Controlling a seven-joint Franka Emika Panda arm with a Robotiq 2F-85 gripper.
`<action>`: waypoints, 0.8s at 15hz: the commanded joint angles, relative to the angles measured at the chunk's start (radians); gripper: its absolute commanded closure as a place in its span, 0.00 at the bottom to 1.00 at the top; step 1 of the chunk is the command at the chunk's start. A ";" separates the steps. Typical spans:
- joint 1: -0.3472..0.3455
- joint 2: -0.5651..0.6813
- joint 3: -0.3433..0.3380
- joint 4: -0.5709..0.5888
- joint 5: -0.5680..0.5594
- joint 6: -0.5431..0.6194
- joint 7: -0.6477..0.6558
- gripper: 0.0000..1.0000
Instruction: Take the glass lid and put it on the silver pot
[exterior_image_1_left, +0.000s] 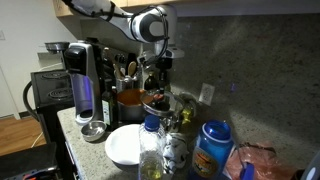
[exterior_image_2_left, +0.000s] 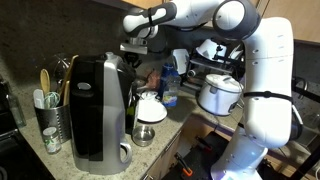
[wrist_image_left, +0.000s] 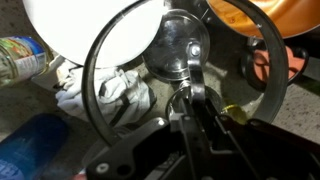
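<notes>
One gripper (wrist_image_left: 190, 93) showed at the bottom centre of the wrist view, its fingers drawn tight together on the knob of the glass lid (wrist_image_left: 168, 45), whose shiny rim ringed the middle of the frame. Part of the white bowl (wrist_image_left: 85, 22) showed through the glass at upper left. The silver pot (wrist_image_left: 262, 18), orange inside, sat uncovered at upper right. In an exterior view the coffee machine (exterior_image_1_left: 85, 80) stood left of centre.

a white bowl (exterior_image_1_left: 122, 147) sits just beside a black-and-silver coffee machine (exterior_image_1_left: 84, 85). a blue-lidded jar (exterior_image_1_left: 212, 147) and a blue-capped bottle (exterior_image_1_left: 151, 135) stand near the bowl.
</notes>
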 joint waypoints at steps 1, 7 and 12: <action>0.002 -0.033 0.034 0.005 0.049 -0.009 -0.139 0.96; 0.033 -0.034 0.075 -0.023 0.117 0.059 -0.250 0.96; 0.086 -0.032 0.102 -0.027 0.116 0.063 -0.214 0.96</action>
